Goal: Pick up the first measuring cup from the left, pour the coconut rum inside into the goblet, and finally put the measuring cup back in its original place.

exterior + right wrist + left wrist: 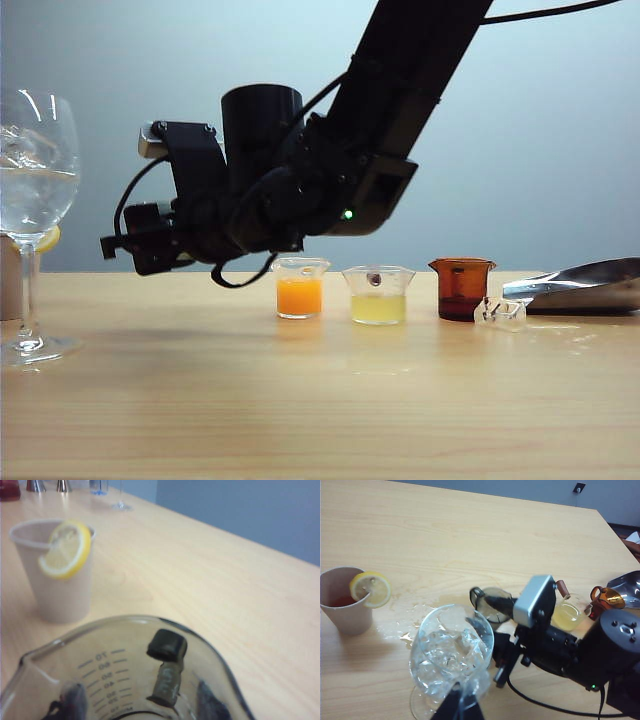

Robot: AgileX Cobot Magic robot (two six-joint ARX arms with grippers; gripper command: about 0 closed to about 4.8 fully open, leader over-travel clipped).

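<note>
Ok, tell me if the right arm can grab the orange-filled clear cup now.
Probably not yet: the right pincer is shut on the smoky grey translucent measuring cup. The orange-filled clear cup itself stands unobstructed close by.

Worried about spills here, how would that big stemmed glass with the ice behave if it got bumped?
The goblet looks top-heavy: a wide bowl of ice and liquid on a thin stem, so it would probably tip easily. Being thin clear glass, it would likely break. The table beside it looks wet, so its foot might slide. The right tool holds the measuring cup nearby.
</note>
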